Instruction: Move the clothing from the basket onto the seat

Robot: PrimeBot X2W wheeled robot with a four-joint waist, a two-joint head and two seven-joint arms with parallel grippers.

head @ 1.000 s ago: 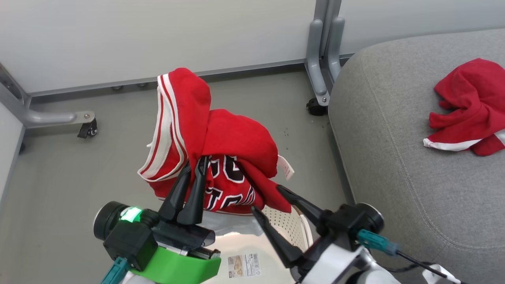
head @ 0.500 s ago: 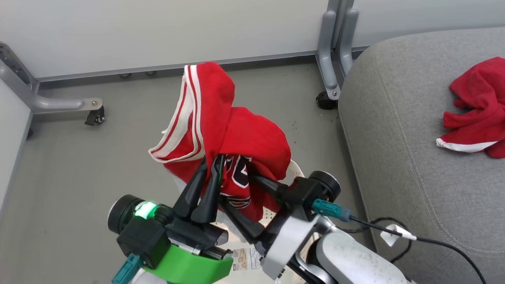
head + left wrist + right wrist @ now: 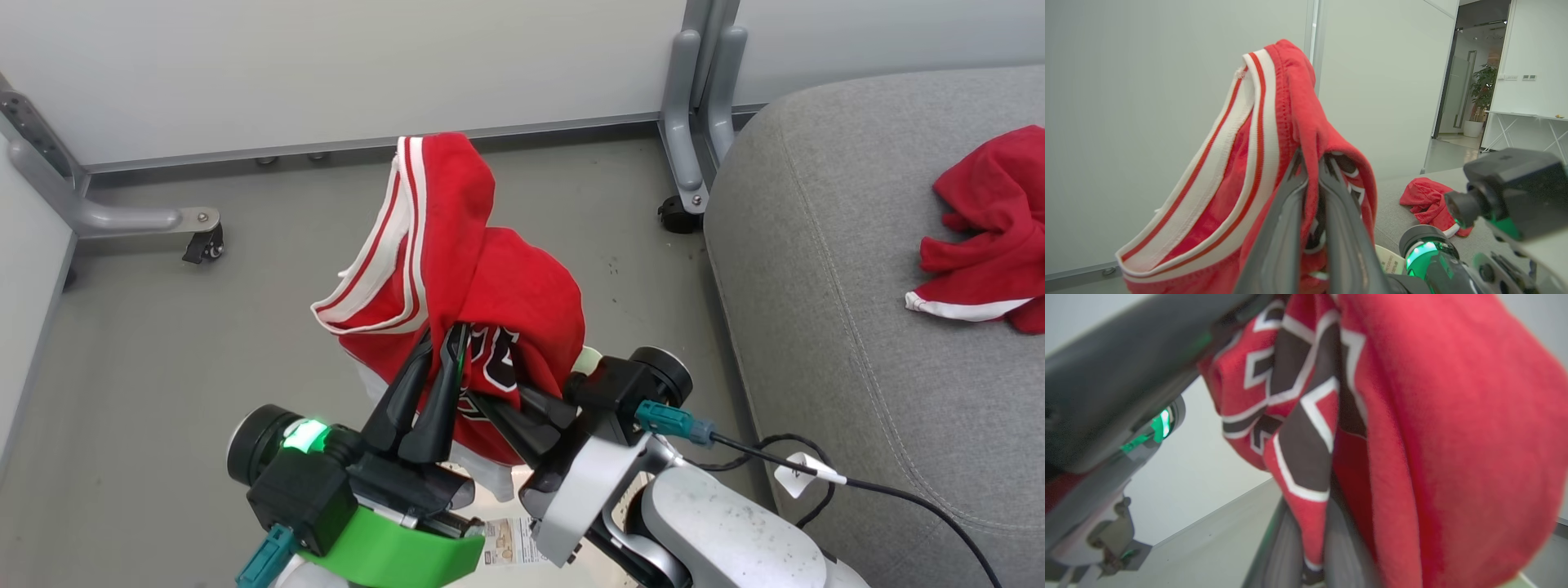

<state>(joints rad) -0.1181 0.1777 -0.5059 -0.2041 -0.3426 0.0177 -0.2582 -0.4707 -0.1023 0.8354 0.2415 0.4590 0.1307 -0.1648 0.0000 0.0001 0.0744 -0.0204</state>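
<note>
**Jersey up, both claws on it**

Left claw closed on a fold of the red jersey. Right claw closed on its lettered part, probably so the left claw can let go. The jersey hangs over the floor, left of the seat. Plain red top lies on the seat. Left wrist view shows my pinch clearly; right wrist view is blurred, with cloth between the fingers.

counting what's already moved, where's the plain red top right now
In the head view the plain red top lies crumpled on the grey seat at the far right, well apart from the striped jersey raised over the floor at centre.
</note>
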